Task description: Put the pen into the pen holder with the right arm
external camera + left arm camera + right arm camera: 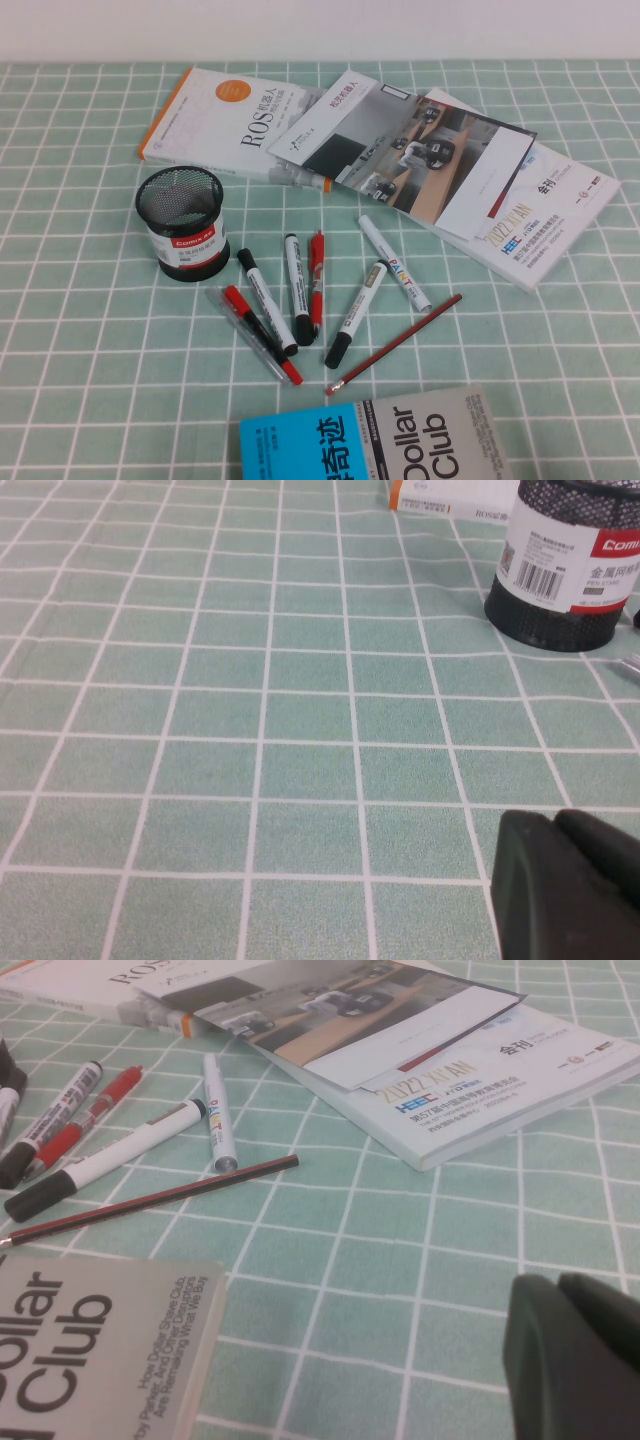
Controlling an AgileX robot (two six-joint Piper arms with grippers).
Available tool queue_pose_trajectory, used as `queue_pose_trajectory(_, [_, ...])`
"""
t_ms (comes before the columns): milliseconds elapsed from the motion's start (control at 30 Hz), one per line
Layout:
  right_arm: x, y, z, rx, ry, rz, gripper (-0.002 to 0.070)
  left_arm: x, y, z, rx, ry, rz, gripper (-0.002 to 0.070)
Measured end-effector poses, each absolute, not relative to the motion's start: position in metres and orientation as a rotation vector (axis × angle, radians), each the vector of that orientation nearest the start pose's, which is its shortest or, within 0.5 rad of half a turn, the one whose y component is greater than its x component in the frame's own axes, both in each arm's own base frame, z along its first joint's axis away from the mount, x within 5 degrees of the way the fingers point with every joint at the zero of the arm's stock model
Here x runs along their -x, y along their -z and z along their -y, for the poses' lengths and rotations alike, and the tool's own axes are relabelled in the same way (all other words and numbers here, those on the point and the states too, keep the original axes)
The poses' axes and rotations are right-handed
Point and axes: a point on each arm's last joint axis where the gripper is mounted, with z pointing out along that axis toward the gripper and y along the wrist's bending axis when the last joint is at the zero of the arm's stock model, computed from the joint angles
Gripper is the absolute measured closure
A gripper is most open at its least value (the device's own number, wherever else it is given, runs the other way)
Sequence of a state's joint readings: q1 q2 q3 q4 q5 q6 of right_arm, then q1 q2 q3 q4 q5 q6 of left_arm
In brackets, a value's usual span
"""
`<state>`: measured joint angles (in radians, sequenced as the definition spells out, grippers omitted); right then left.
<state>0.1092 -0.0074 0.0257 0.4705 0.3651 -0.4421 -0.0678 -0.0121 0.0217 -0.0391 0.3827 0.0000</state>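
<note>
The pen (394,262) lies flat on the counter (80,380), right of centre in the cluster of markers, its white cap pointing far-left and its tip near-right. Just to its left a black-capped marker (356,312) slants toward it, their far ends close together, and a red-and-black pencil (395,342) lies just near of the pen's tip. The pen holder (181,223) stands upright at the left of the cluster, its mouth open and nothing visible inside.

Neither arm shows in the high view. The right pincer (575,1360) appears only as a dark edge at the near side of its wrist view, low over bare counter and well right of the pen; whether it is spread or closed cannot be told, and it seems to hold nothing. The left pincer (565,880) is likewise only a dark edge, well short of the holder, its state equally unclear.

The step in hand appears to be the reach. A good grasp would probably take the pen at mid-barrel, across its length, though the gap from the black-capped marker is narrowest there. Come down squarely so the pencil is not nudged, then lift clear before swinging left to the holder.
</note>
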Motion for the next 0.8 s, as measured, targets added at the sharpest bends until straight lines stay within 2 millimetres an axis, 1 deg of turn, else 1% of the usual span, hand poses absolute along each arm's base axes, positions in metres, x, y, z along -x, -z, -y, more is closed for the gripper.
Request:
queue_pose_trajectory(100, [-0.051,-0.176,-0.020,0.209,-0.226,-1.814,0.0696,-0.052,-0.172,0.005,-0.040,0.085,-1.876,0.0680])
queue_pose_trajectory(167, [-0.052,-0.179,-0.021,0.160,-0.272,-1.789,0.0696,-0.052,-0.172,0.005,-0.040,0.085,-1.876,0.0680])
queue_pose_trajectory(433, [-0.053,-0.196,-0.022,-0.272,-0.703,-1.621,0.0696,-0.052,-0.172,0.005,-0.040,0.085,-1.876,0.0680])
queue_pose_trajectory(500, [-0.053,-0.199,-0.022,-0.354,-0.789,-1.589,0.0696,-0.052,-0.172,0.005,-0.040,0.085,-1.876,0.0680])
queue_pose_trajectory(633, [-0.053,-0.200,-0.022,-0.374,-0.818,-1.570,0.0696,-0.052,-0.172,0.005,-0.040,0.085,-1.876,0.0680])
queue_pose_trajectory(733, [-0.053,-0.200,-0.025,-0.359,-0.844,-1.581,0.0696,-0.052,-0.172,0.005,-0.040,0.085,-1.876,0.0680])
queue_pose_trajectory(800, [-0.052,-0.206,-0.026,-0.348,-0.858,-1.578,0.0696,-0.052,-0.172,0.005,-0.040,0.085,-1.876,0.0680])
